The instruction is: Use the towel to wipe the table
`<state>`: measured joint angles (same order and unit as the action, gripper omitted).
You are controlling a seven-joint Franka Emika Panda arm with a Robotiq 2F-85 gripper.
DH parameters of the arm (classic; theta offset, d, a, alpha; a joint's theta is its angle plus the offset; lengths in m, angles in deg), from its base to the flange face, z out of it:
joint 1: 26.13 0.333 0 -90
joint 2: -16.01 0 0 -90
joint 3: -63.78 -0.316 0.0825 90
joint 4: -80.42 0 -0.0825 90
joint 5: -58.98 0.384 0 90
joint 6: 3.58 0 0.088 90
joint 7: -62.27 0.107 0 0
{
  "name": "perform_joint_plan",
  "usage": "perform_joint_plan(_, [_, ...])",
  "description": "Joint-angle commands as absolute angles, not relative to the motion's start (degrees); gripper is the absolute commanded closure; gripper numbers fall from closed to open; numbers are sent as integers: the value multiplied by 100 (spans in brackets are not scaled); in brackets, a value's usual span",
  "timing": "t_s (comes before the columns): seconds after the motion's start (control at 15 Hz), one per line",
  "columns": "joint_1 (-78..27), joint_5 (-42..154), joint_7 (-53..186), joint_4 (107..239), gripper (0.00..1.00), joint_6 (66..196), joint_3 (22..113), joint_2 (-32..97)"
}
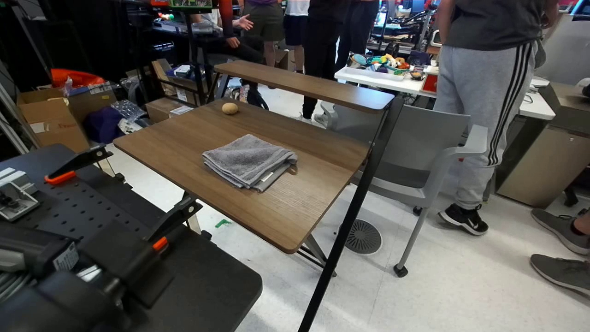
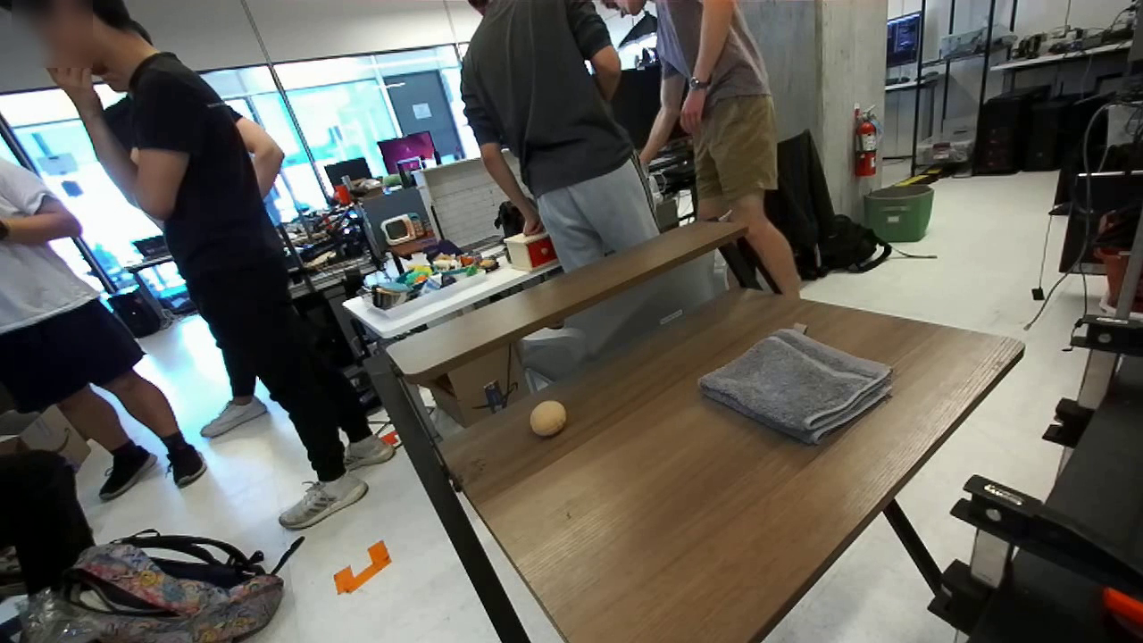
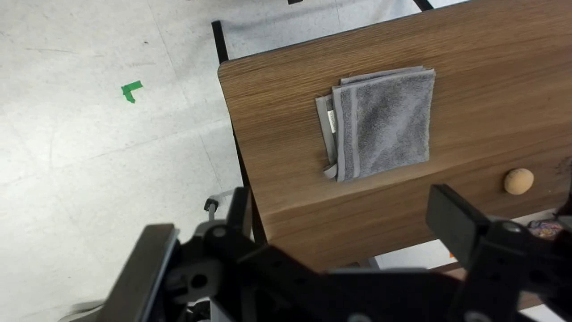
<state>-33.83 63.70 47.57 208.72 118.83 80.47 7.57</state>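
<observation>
The grey towel [image 1: 251, 159] lies folded and flat on the brown wood-grain table [image 1: 175, 133]. In an exterior view the towel [image 2: 795, 379] rests on the far right half of the tabletop [image 2: 643, 509]. In the wrist view the towel [image 3: 389, 125] shows from above with a small label and loop at its left edge. My gripper [image 3: 340, 201] is open and empty, its fingers wide apart. The fingers appear in the lower part of the wrist view, below the towel and apart from it, with the table [image 3: 286, 179] beneath. The gripper's fingers do not show in the exterior views.
A round tan ball-like object [image 1: 229, 109] sits on the table near a corner, also in the wrist view [image 3: 519, 181]. A raised narrow shelf [image 1: 304, 83] runs along one long side. A black workbench [image 1: 207, 276] with clamps and a grey chair [image 1: 415, 152] flank the table. People stand behind.
</observation>
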Motion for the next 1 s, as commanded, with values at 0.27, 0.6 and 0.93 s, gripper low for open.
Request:
perform_joint_plan(0.27, [-3438,6041,5792,20771,0,12720,7638,1594])
perform_joint_plan(0.6, [-3304,5801,6848,20696,0,13439,7344,2604])
perform_joint_plan(0.93, [-3168,6217,7254,20601,0,13916,7078,3519])
